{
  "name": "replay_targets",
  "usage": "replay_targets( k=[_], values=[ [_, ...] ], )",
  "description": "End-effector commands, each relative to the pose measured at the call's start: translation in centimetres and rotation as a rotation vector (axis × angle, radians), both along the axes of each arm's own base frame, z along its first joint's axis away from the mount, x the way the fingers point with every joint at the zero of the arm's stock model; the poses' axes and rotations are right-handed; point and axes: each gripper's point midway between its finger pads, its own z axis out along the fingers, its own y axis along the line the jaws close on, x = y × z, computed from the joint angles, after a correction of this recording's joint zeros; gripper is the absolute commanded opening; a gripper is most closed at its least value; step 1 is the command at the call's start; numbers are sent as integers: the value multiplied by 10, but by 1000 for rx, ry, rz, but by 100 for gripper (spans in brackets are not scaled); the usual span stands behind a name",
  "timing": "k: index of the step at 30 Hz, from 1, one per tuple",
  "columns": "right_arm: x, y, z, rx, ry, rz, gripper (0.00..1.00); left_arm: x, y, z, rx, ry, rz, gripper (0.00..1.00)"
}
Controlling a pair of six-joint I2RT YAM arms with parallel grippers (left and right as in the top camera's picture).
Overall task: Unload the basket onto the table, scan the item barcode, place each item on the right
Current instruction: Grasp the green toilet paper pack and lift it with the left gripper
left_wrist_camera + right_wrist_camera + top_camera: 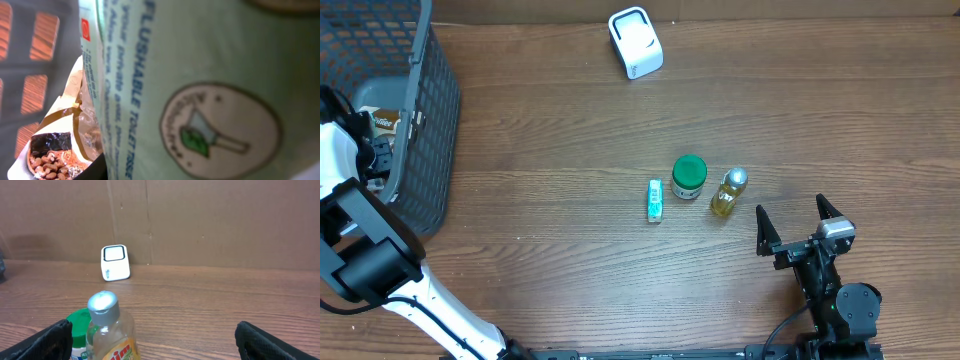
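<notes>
Left gripper (pixel 372 152) reaches down into the basket (pixel 432 120), jaws' state unclear; right gripper (pixel 789 204) rests spread wide

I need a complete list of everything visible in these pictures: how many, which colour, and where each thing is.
table: one, brown wood, under everything
basket: one, dark grey mesh, far left edge
scanner: one, white, far middle of the table
jar: one, green lid, table centre
bottle: one, yellow with silver cap, right of the jar
tube: one, white and green, left of the jar
tissue pack: one, pale green, in the basket
nut bag: one, clear and brown, beside the pack
left gripper: one, black, inside the basket, jaws unreadable
right gripper: one, black, open, near the bottle
</notes>
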Motion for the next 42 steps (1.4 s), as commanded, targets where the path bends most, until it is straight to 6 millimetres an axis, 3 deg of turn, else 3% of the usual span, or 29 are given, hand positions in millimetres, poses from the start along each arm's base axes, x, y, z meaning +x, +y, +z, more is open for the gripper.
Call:
replay_targets(
  k=[1,7,13,19,23,25,29,33,37,42],
  values=[
    [1,-2,-3,-5,1,-13,100,12,-3,19,-46,-85,73,23],
    [1,-2,-3,-4,1,-13,100,30,-10,115,-44,-320,136,20],
    [1,-2,-3,-5,1,-13,100,21,-24,206,-2,-530,201,20],
    [1,-2,-3,-4,1,-12,100,12,-76,286,-119,-757,137,20],
    [1,-2,-3,-4,1,-13,100,-2,-113,323,-144,-828,78,23],
    [1,-2,-3,-4,1,-13,100,-11,-143,344,-147,-857,22,23],
    [1,-2,-3,-5,1,-12,100,-27,-190,356,-168,-842,-63,22],
    [1,-2,-3,-5,1,-12,100,-33,-231,343,-230,-765,-134,18],
    [1,-2,-3,-4,1,-12,100,-35,-268,311,-333,-646,-137,16],
    [1,-2,-3,-5,1,-13,100,-36,-309,250,-410,-471,-175,14]
  ],
)
